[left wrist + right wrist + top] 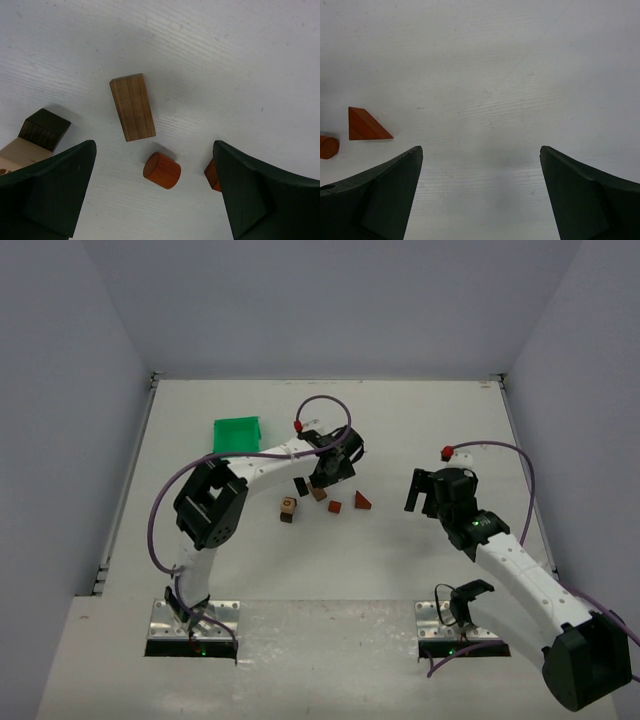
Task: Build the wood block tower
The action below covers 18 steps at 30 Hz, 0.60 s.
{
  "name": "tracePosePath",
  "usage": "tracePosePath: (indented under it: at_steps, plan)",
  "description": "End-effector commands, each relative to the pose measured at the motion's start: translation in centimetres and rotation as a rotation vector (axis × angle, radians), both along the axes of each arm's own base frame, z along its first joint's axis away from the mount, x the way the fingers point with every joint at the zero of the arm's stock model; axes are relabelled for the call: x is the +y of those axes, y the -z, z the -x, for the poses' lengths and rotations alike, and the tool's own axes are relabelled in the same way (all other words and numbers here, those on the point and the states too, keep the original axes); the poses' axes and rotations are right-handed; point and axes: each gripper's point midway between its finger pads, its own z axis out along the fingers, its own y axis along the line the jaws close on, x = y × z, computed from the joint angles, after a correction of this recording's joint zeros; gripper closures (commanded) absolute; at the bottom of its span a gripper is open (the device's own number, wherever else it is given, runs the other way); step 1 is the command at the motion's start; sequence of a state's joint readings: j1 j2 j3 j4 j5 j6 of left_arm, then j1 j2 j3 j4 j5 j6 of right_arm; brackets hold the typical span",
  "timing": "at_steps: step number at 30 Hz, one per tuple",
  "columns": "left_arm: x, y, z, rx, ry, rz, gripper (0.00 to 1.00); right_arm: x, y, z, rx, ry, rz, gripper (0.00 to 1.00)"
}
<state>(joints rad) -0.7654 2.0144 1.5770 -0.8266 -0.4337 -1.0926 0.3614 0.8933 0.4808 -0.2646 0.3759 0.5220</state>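
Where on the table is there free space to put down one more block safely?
Free: the table right of the wedge, under the open right gripper; the far strip behind the green bin; the near strip before the arm bases. Crowded: around the left gripper, where the blocks lie close.

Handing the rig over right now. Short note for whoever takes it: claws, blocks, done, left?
Left claw: open, empty, low over the blocks; red cylinder and brown bar lie under it.
Right claw: open, empty, over bare table; red wedge off to its left.
Blocks: loose mid-table. The tan cube touches a dark block; stacked or side by side, can't tell. The green bin sits behind them.
Done: no tower visible.
Left: all the stacking.
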Motion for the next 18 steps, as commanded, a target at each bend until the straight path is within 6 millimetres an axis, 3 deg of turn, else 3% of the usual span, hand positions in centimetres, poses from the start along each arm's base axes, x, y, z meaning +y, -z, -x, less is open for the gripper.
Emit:
tracePosePath:
  at_steps: [1, 9, 18]
  plan:
    - [-1.2, -0.8, -1.5, -0.055, -0.03, 0.029, 0.0, -0.2, -1.3, -1.0, -0.042, 0.027, 0.001, 0.01]
    - [-0.6, 0.6, -1.5, -0.044, -0.043, -0.009, 0.01, -0.2, -1.0, -1.0, -0.03, 0.026, 0.006, 0.01]
    - [0.2, 3.0, -1.2, -0.003, -0.042, 0.014, 0.19, -0.2, -1.4, -0.8, -0.047, 0.026, -0.006, 0.01]
